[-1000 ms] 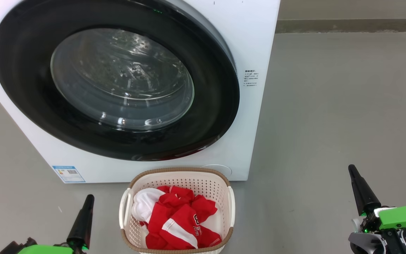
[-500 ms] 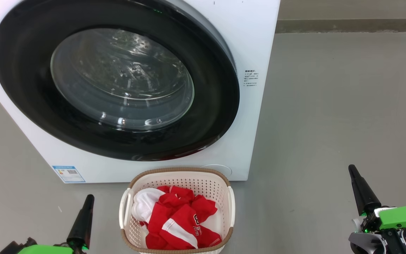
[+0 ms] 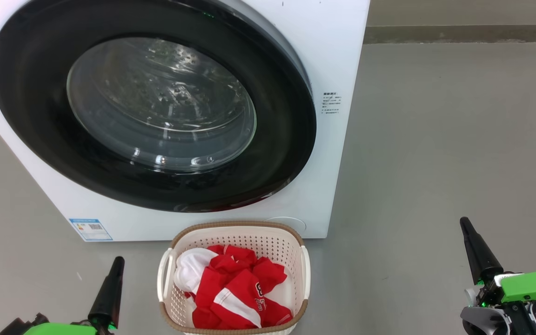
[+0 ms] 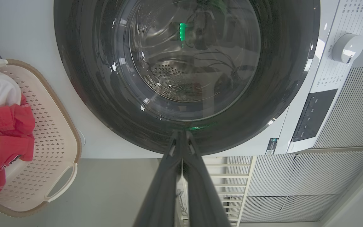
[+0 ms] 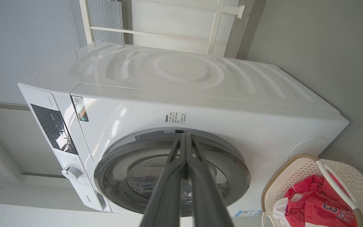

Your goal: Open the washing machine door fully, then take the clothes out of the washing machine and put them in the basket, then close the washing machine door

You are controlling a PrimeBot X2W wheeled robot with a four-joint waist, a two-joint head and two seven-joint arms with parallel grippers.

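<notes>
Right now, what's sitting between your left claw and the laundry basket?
Nothing. In the head view, bare grey floor runs from the left claw across to the basket.

Holds the left gripper (image 3: 117, 263), two long dark tapered fingers pressed into a single spike, low at the lower left of the head view, tip leaning up and slightly rightward. Holds the right gripper (image 3: 464, 223), the same dark pair closed flat together, at the lower right, tip leaning up and leftward. Shows a bright green plastic left wrist housing (image 3: 58, 329) at the bottom edge and a matching right wrist housing (image 3: 528, 284) behind the fingers. Grips nothing with either; meets fingertip to fingertip in both wrist views
</notes>
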